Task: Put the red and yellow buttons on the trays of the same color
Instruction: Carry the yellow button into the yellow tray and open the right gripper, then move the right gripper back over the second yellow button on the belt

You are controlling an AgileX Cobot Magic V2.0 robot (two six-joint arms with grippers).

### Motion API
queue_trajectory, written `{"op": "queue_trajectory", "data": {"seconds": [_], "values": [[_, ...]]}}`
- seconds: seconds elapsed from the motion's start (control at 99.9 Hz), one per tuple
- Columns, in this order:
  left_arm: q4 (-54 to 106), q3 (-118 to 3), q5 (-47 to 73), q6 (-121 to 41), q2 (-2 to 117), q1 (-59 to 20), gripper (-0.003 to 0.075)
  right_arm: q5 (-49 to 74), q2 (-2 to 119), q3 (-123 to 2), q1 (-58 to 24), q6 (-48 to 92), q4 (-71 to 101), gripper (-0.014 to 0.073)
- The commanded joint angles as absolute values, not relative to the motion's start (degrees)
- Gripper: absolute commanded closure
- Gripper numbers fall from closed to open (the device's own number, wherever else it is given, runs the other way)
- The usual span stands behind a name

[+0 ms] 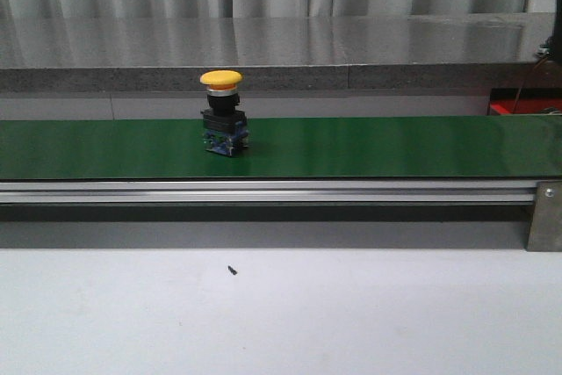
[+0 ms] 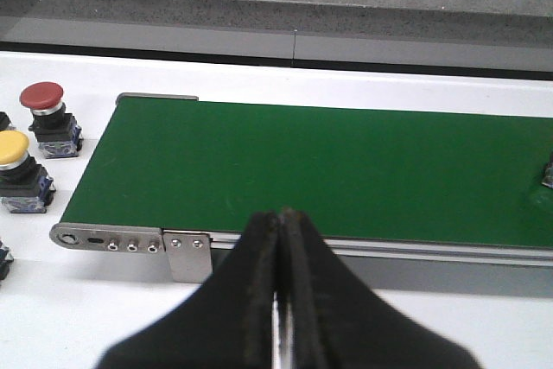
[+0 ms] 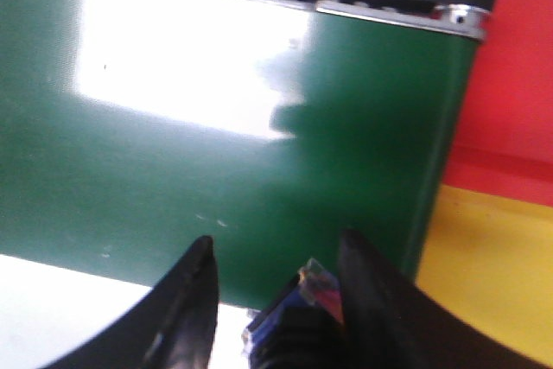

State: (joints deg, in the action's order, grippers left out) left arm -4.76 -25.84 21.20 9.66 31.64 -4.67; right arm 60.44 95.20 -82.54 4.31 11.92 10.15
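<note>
- A yellow button (image 1: 221,112) is standing upright on the green belt (image 1: 369,147), left of its middle.
- The left gripper (image 2: 281,244) is hovering over the belt's end, fingers (image 2: 259,300) pressed together, holding nothing.
- The right gripper (image 3: 275,278) is gripping a blue-based button (image 3: 298,313) beside the red tray (image 3: 518,66) and yellow tray (image 3: 492,274).
- Spare red button (image 2: 47,114) and yellow spare (image 2: 19,170) are sitting on the white tabletop (image 2: 104,317).
</note>
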Motion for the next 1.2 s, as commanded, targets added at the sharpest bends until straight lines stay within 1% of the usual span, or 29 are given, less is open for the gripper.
{"op": "queue_trajectory", "data": {"seconds": [0.0,0.19,0.33,0.551,0.671,0.911,1.191], "values": [[-4.3,-27.6,16.5,10.0,31.7,-5.0,0.074,60.6,91.3,-84.4,7.9,11.9,10.0,0.0452],[-4.3,-27.6,16.5,10.0,31.7,-5.0,0.074,61.5,91.0,-83.8,16.5,11.9,10.8,0.0452],[-4.3,-27.6,16.5,10.0,31.7,-5.0,0.074,57.9,91.0,-79.9,19.8,11.9,10.9,0.0452],[-4.3,-27.6,16.5,10.0,31.7,-5.0,0.074,47.6,91.5,-69.3,20.4,11.9,12.2,0.0452],[-4.3,-27.6,16.5,10.0,31.7,-5.0,0.074,43.6,92.3,-66.1,20.4,11.9,12.2,0.0452],[-4.3,-27.6,16.5,10.0,31.7,-5.0,0.074,42.1,96.7,-65.5,20.4,11.9,12.3,0.0452],[-4.3,-27.6,16.5,10.0,31.7,-5.0,0.0739,41.2,98.9,-65.5,20.4,11.9,12.3,0.044]]}}
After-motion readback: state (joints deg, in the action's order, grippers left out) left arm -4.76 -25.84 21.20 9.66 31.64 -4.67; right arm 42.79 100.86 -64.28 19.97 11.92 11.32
